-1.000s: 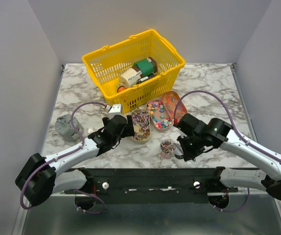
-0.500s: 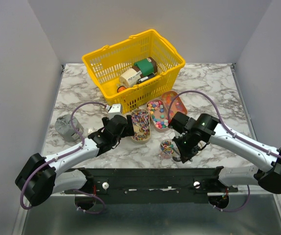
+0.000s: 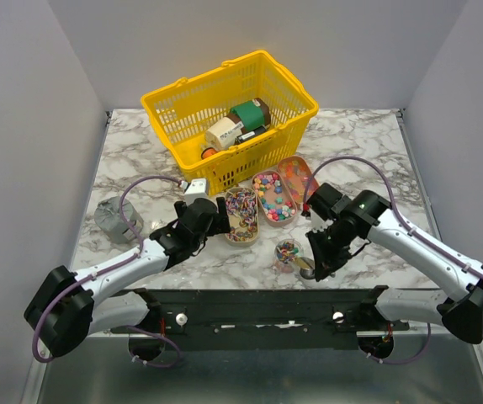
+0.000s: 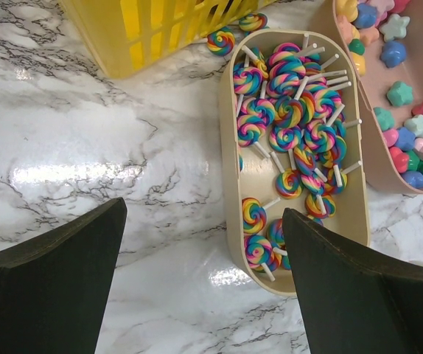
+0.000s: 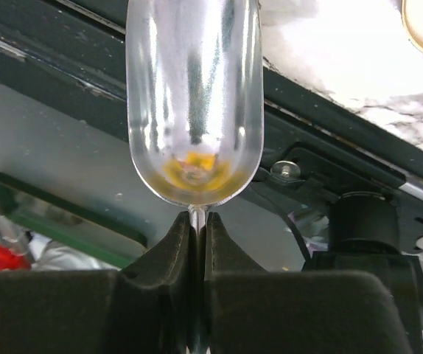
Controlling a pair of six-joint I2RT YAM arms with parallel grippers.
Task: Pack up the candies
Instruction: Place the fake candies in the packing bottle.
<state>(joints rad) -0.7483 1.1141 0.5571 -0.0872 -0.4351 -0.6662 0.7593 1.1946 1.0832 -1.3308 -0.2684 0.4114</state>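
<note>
R gripper [image 5: 197,221] clamps spoon [image 5: 194,96] by the handle, bowl toward near rail [image 5: 329,125], we think. Candies [image 3: 273,199] lie behind it; L gripper [image 4: 204,214] wide apart.

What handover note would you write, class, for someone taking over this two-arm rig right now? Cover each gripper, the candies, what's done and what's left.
Left gripper: open, holding nothing, over the near end of the tan tray.
Right gripper: shut on the thin handle of a clear scoop, which looks empty, beside the small clear cup.
Candies: lollipops in the tan tray, star sweets in the pink tray, more in the orange tray.
Done: a few candies are in the cup.
Left: most candies lie in the trays; likely more scooping into the cup.
</note>
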